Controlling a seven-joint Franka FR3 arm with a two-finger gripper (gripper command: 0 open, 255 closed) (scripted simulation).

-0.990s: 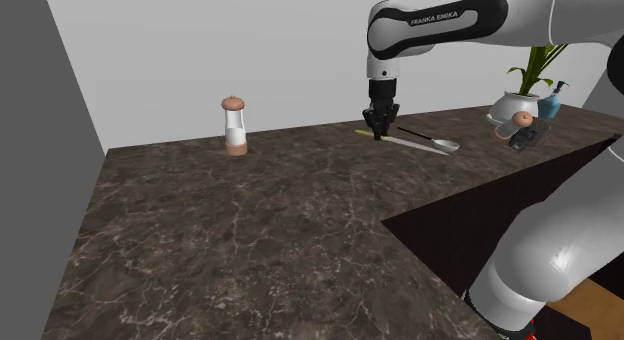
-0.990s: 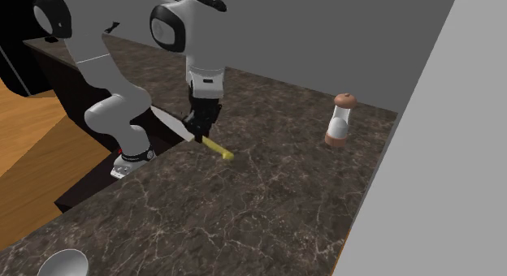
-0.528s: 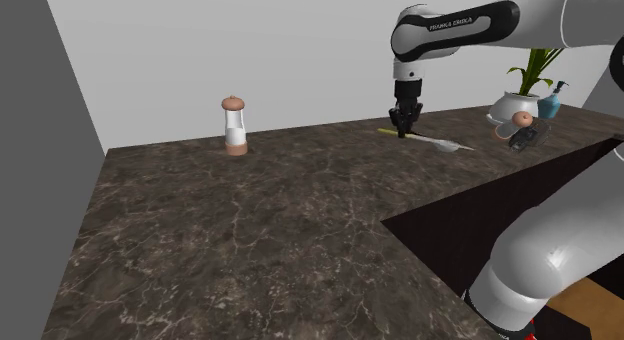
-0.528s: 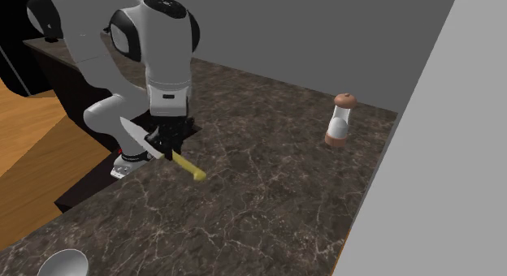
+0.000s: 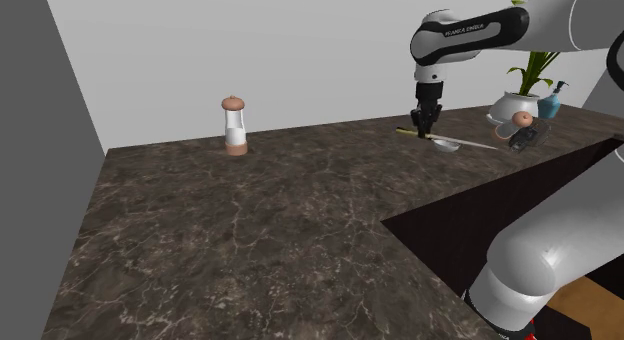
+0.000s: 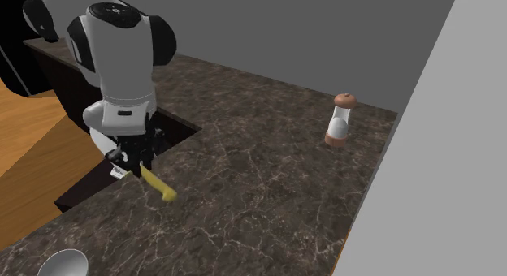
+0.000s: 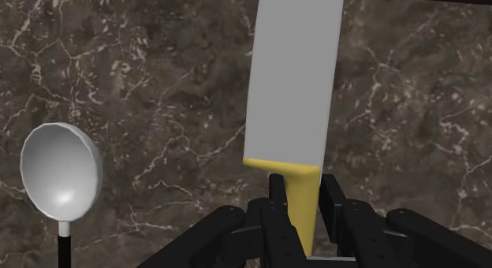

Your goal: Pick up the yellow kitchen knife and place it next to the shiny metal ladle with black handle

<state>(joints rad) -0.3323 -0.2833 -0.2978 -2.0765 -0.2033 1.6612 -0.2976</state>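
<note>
My gripper (image 7: 300, 187) is shut on the yellow handle of the kitchen knife (image 7: 293, 77), whose broad grey blade sticks out ahead of the fingers. The ladle (image 7: 59, 172), a shiny metal bowl on a thin black handle, lies on the dark marble counter off to one side of the blade. In the shoulder view the gripper (image 5: 428, 124) points down at the far right of the counter, with the knife (image 5: 470, 142) level and the ladle's bowl (image 5: 447, 145) just beside it. In the second exterior view the gripper (image 6: 134, 157) holds the knife (image 6: 158, 183) beside the ladle (image 6: 61, 266) at the lower left.
A grinder with a brown top (image 5: 234, 126) stands at the back of the counter (image 5: 250, 228). A potted plant (image 5: 525, 83), a blue bottle (image 5: 551, 101) and a toppled small item (image 5: 520, 130) crowd the far right corner. The counter has a notch (image 5: 500, 218) by the stand.
The gripper has carried the knife toward the shoulder view's right, from mid-counter to beside the ladle. In the second exterior view it moved left and lower.
</note>
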